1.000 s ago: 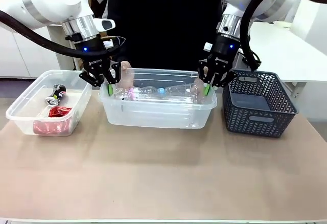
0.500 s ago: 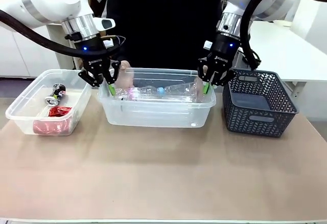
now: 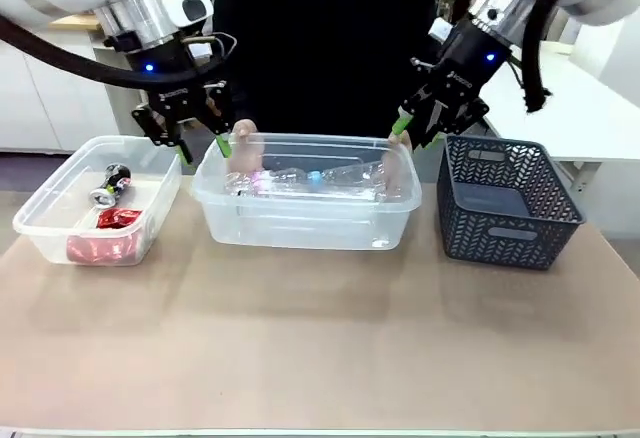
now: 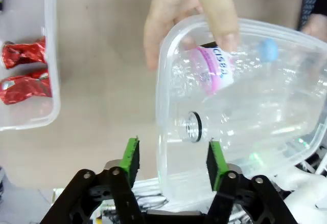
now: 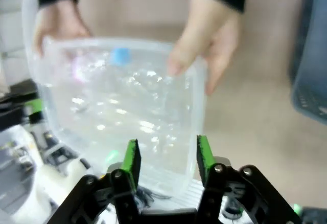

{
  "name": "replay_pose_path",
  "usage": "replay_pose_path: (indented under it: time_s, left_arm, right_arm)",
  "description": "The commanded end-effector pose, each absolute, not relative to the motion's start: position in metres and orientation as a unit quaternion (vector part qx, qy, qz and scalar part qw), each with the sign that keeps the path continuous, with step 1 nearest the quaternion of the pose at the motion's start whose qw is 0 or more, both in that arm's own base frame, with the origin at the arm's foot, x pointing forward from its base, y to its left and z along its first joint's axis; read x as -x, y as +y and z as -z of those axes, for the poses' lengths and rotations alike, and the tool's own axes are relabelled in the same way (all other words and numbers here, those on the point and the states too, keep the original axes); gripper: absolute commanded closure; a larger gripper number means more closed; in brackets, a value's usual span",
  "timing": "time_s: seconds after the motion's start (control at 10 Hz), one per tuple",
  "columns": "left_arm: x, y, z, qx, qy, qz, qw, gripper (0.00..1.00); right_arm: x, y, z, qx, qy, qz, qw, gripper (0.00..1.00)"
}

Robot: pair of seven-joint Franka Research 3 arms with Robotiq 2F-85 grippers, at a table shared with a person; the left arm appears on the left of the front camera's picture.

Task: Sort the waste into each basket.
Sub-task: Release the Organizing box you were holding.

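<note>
One tub of clear plastic is sitting on the brown table [image 3: 320, 338] and another is held up above it in the front view. The middle tub [image 3: 305, 223] is holding clear bottles, and one bottle with a pink label [image 3: 262, 180] and a blue cap is lying near its back wall. The left tub [image 3: 60, 223] at the left side of the frame is holding crushed red cans [image 3: 115, 220] and a black-and-silver can [image 3: 108, 184]. A dark grey basket [image 3: 505, 203] is standing at the right side. The left gripper [image 3: 192, 144] is hanging above the middle tub's back left corner with its fingers spread apart, grasping nothing. The right gripper [image 3: 418, 130] is hanging above the back right corner, fingers also apart and grasping nothing. A person in black is standing behind the table, and the person's hands [image 3: 243, 150] are holding the tub up by its ends. In the left wrist view, the green pads [image 4: 131, 155] are standing apart at the bottom, one on each side of the tub's rim [image 4: 161, 132], and a hand [image 4: 189, 14] is gripping the tub's corner at the top. In the right wrist view, which is blurry, the pads [image 5: 132, 158] are apart at the bottom, and two hands [image 5: 212, 40] are holding the tub's far corners near the top.
</note>
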State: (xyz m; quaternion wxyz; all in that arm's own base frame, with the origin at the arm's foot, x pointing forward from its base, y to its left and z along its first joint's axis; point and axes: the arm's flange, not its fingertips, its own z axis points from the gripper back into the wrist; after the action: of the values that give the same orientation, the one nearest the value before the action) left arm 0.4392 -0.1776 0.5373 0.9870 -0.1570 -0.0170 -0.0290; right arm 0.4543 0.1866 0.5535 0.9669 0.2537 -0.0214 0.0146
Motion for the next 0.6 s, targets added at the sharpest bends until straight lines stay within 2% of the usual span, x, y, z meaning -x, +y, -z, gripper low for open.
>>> replay_pose_path:
  time_s: [0.0, 0.1, 0.4, 0.5]
  left_arm:
    - [-0.394, -0.159, -0.536, 0.177, -0.07, 0.045, 0.981, 0.0]
    - [-0.379, -0.155, -0.535, 0.192, -0.068, 0.072, 0.976, 0.0]
    - [-0.355, -0.15, -0.527, 0.243, -0.09, 0.116, 0.959, 0.0]
    - [-0.358, -0.154, -0.524, 0.243, -0.077, 0.124, 0.959, 0.0]
  right_arm:
    - [-0.419, 0.161, -0.551, -0.308, -0.046, -0.058, 0.949, 0.03]
    - [-0.407, 0.149, -0.554, -0.322, -0.042, -0.069, 0.943, 0.0]
    - [-0.393, 0.128, -0.546, -0.328, -0.059, -0.067, 0.94, 0.0]
    - [-0.408, 0.14, -0.531, -0.279, -0.021, -0.02, 0.96, 0.0]
